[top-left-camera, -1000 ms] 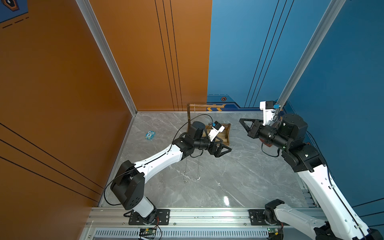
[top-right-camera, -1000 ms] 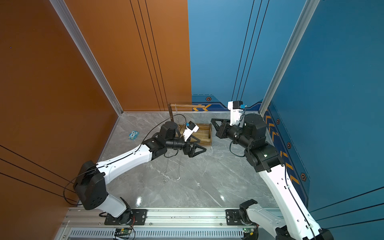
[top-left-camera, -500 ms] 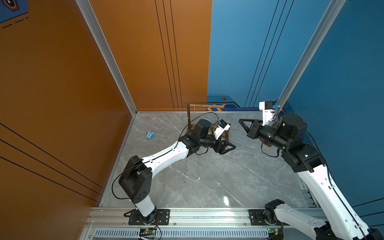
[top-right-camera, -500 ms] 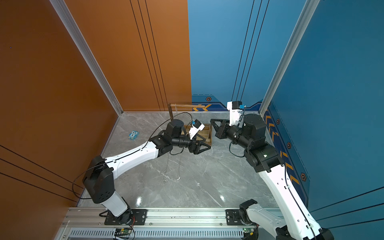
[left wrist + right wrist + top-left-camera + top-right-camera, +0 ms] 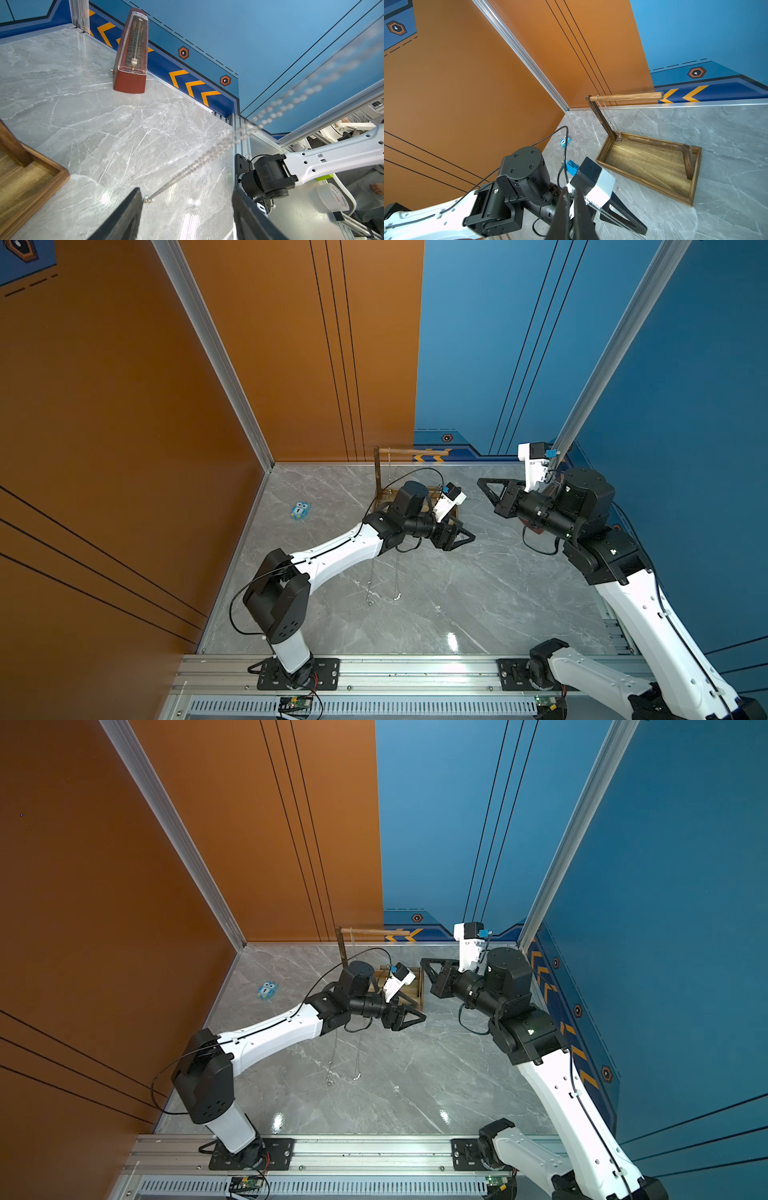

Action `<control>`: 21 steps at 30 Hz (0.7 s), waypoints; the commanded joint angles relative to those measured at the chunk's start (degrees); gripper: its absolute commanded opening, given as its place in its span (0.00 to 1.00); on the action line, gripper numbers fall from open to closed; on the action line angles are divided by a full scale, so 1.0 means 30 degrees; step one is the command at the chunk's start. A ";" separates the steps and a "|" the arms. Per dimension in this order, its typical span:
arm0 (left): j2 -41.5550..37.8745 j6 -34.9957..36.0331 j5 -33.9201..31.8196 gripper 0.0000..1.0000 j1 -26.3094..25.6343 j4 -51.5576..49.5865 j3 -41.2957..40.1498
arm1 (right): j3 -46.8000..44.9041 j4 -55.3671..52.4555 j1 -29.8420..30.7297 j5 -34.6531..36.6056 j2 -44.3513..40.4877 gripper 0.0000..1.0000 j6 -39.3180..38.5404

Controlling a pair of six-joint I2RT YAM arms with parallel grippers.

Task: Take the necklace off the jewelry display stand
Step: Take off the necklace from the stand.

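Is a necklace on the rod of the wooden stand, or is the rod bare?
On. A thin chain loops over the rod near the post and hangs down to the tray.

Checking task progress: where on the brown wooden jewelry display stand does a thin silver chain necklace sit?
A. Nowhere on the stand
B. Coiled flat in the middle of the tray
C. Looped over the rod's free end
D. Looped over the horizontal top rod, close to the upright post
D: in the right wrist view, the thin silver chain necklace loops over the top rod of the brown wooden jewelry display stand right beside the post and hangs down to the tray corner.
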 commanded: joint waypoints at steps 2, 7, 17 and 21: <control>0.0310 -0.0164 -0.0076 0.66 -0.0293 0.0103 0.0679 | 0.0884 -0.0351 0.0173 -0.0452 -0.0200 0.00 -0.0002; 0.0515 -0.0215 -0.0039 0.59 -0.0361 0.0103 0.0665 | 0.1091 -0.0340 0.0175 -0.0483 -0.0194 0.00 0.0027; 0.0638 -0.0501 -0.0017 0.42 -0.0505 0.0424 0.0562 | 0.1175 -0.0340 0.0174 -0.0483 -0.0192 0.00 0.0049; 0.0617 -0.0506 -0.0047 0.37 -0.0595 0.0425 0.0482 | 0.1295 -0.0371 0.0174 -0.0402 -0.0261 0.00 0.0049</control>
